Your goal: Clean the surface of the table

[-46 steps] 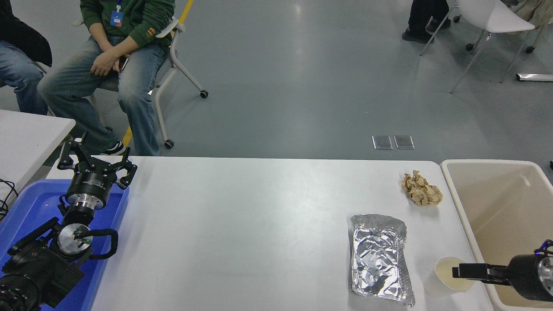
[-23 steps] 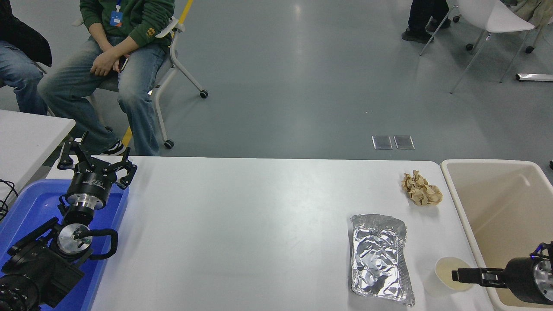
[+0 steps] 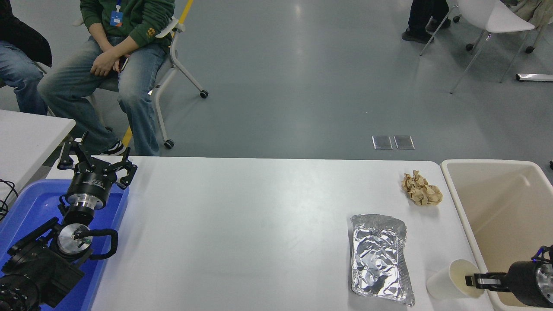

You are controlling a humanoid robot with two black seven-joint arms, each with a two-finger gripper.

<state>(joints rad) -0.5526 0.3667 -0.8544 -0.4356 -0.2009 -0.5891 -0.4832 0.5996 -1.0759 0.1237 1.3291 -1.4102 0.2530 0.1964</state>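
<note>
**Cup's tipped at the worktop's right edge, two more bits of litter to go**

Your worktop (image 3: 242, 224) is the big matte white-grey slab with rounded corners that fills the lower half of the head view. Most of it is bare; the litter all sits at its right end, right beside the beige bin (image 3: 468, 216) that stands just off that edge, which looks like the obvious drop spot.

Next down in size, the crumpled foil tray (image 3: 379, 258) lies flat near the front right. Your left hand (image 3: 96, 162) is parked over the blue tray (image 3: 26, 207) at lower left, fingers spread and holding nothing.

The paper cup (image 3: 449, 285) is near the front right corner, tilted with its mouth facing the bin. Your right hand (image 3: 474, 280) has a fingertip inside the rim, clenched on the cup wall as far as I can see, probably so it can be dragged or lifted over.

Smallest: the brown paper wad (image 3: 421, 188), near the far right corner, untouched.
</note>
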